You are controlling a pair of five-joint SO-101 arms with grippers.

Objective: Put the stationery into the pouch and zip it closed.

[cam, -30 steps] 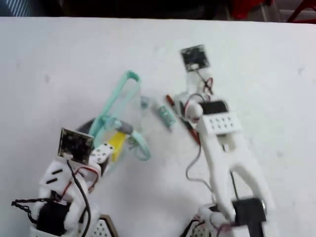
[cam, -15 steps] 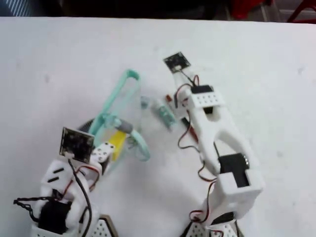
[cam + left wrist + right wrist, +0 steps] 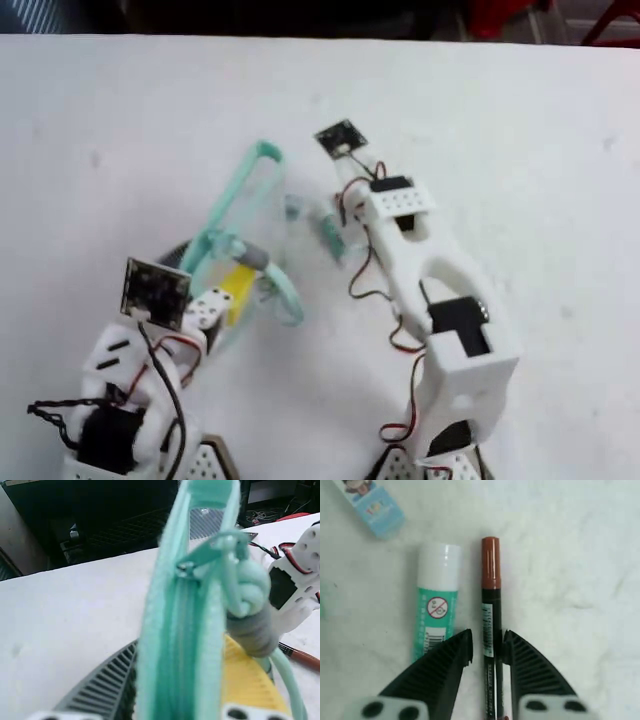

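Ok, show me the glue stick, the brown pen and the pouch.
glue stick (image 3: 436, 622), right wrist view, on its green body.
brown pen (image 3: 490, 607), right wrist view, on its black barrel.
pouch (image 3: 175, 630), left wrist view, on its teal zip edge.

A white table (image 3: 120, 100) stands before a dark grille (image 3: 120, 530) and something red (image 3: 500, 15).

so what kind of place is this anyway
Probably a robotics lab or workshop bench: two robot arms with bare wiring at a white table, with a pouch, pen and glue stick as practice items.
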